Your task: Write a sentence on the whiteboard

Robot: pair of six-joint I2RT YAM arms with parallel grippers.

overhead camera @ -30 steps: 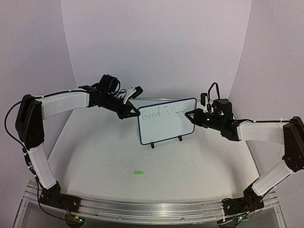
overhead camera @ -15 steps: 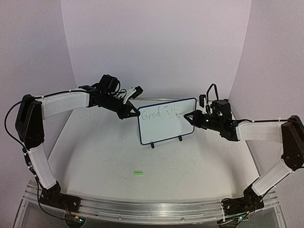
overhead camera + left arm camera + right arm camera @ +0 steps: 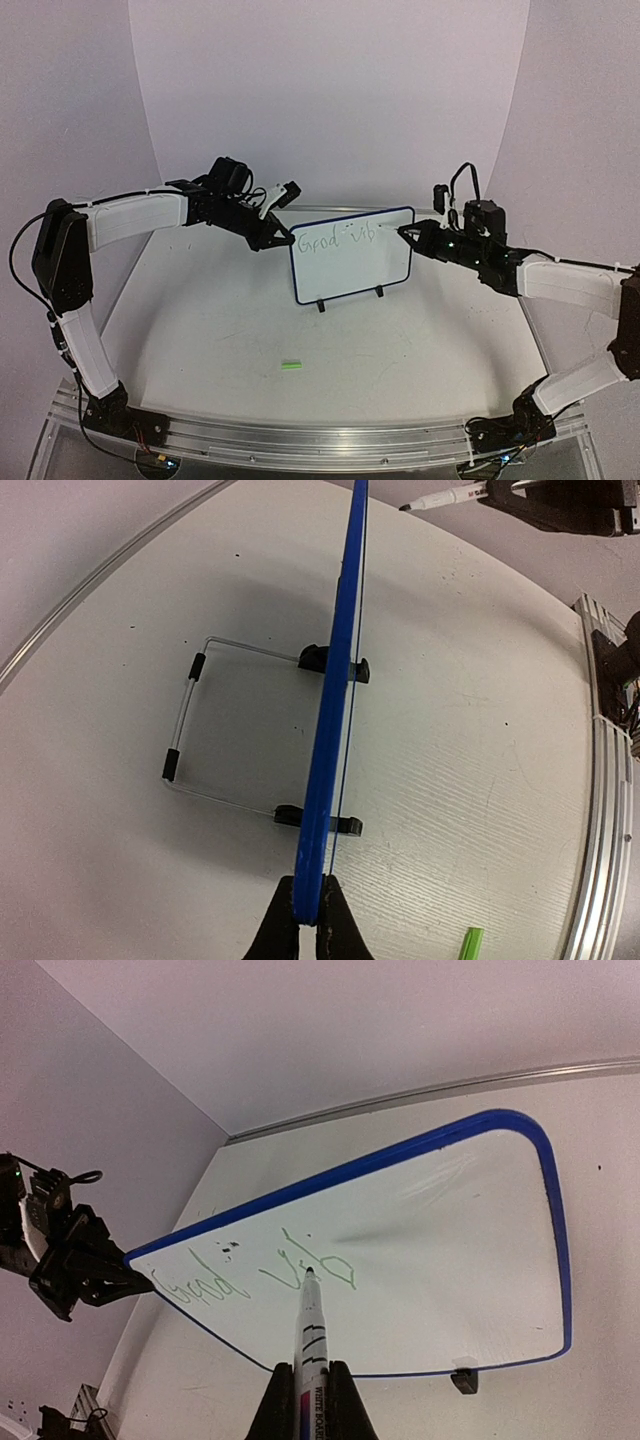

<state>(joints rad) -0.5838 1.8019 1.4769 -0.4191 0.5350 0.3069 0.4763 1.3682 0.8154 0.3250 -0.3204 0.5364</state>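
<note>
On the table (image 3: 200,320) the whiteboard (image 3: 350,268) is standing upright, likely light and tippy, so your left tool (image 3: 308,927) is pinching its side rim as a brace. Your right tool (image 3: 310,1400) is clamping the marker (image 3: 309,1330), tip at the unfinished sentence (image 3: 255,1275).

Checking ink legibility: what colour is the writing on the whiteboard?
Green, in thin strokes; the right wrist view shows the writing best.
</note>
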